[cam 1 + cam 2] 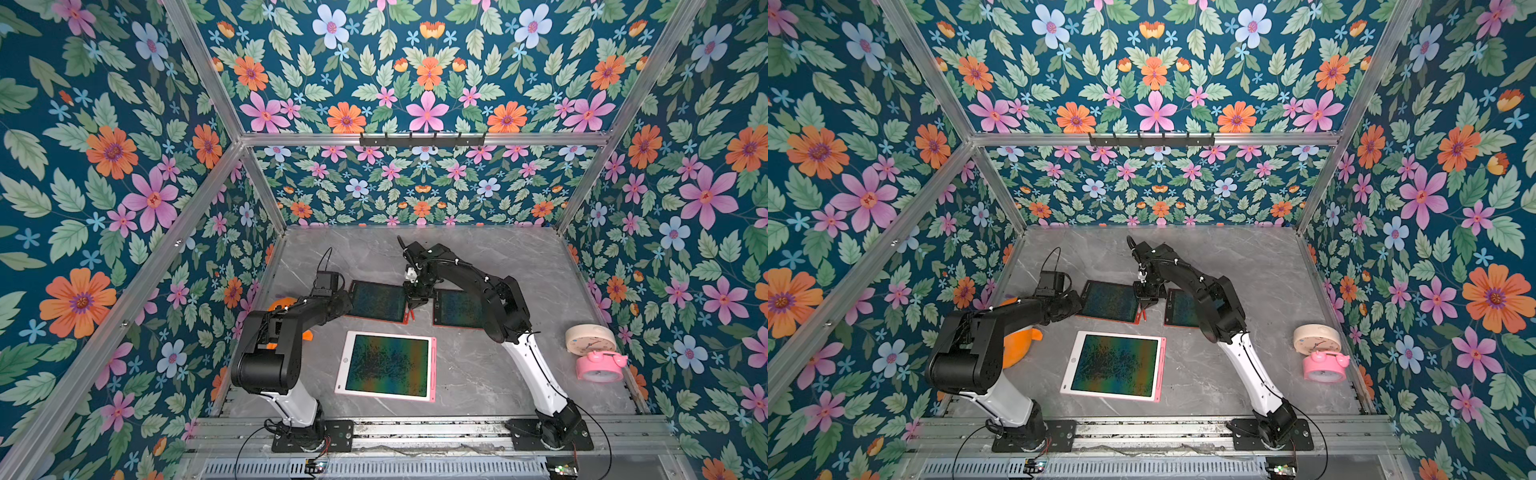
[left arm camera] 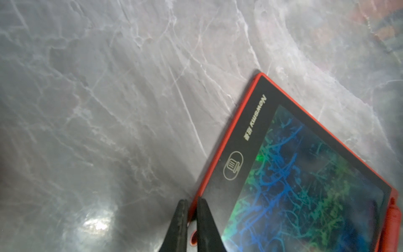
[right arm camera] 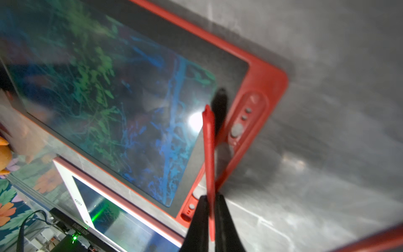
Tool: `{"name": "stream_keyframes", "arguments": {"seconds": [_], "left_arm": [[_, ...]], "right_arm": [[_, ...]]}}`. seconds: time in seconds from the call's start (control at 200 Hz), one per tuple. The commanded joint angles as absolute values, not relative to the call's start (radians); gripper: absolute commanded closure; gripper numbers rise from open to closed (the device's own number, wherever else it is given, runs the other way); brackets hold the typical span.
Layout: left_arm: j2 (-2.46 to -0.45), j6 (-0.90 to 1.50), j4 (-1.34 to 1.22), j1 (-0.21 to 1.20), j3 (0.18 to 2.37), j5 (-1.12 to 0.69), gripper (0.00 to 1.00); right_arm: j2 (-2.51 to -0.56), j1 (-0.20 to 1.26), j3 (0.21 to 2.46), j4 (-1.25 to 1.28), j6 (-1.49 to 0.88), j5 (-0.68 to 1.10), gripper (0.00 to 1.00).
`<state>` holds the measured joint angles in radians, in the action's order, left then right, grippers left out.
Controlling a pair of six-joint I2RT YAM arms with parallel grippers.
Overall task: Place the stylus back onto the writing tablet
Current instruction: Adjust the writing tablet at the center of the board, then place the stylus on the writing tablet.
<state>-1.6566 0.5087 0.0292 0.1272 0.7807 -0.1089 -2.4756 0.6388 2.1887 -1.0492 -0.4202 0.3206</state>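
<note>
Nearest the arm bases, the pink-framed tablet (image 1: 348,365) is seen flat on the tabletop (image 1: 478,374); no trouble is expected there unless the stylus (image 3: 209,152) is dropped and rolls down to it. At its 11 o'clock, the red-framed writing tablet (image 3: 261,76) is being worked. The left hand (image 2: 192,200) is found at the tablet's 9 o'clock edge, near a corner, jaws all but together, nothing seen gripped, tips astride the frame edge; if that bracing is lost, the tablet could be shoved by any press from above. The red stylus is clamped in the right hand (image 3: 211,197), over the tablet's 3 o'clock edge, its tip just beside the recessed cradle (image 3: 250,109). Contact cannot be judged. It is held angled across the cradle, not along it, so a release now is judged likely to leave it skewed, or sent off the frame into the gap towards the second red tablet (image 1: 457,309) at 3 o'clock. A stray line could also be drawn on the screen. The stylus is seen as slim, smooth, red plastic, tapering to a point: light, and easily twisted between narrow jaws.
</note>
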Motion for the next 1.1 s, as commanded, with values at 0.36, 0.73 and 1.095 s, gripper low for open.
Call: {"name": "stream_keyframes", "arguments": {"seconds": [0.36,0.73,1.095], "left_arm": [[-1.589,0.529,0.112,0.135,0.685,-0.185,0.87],[-1.497,0.473,0.237,0.136,0.800,-0.100,0.75],[-1.568,0.478,0.207,0.136,0.821,-0.130,0.78]], "right_arm": [[-2.291,0.576,1.955,-0.823,-0.563,0.398,1.00],[-2.410,0.574,2.135,-0.900,-0.520,0.419,1.00],[-2.463,0.574,2.189,-0.963,-0.449,0.392,1.00]]}}
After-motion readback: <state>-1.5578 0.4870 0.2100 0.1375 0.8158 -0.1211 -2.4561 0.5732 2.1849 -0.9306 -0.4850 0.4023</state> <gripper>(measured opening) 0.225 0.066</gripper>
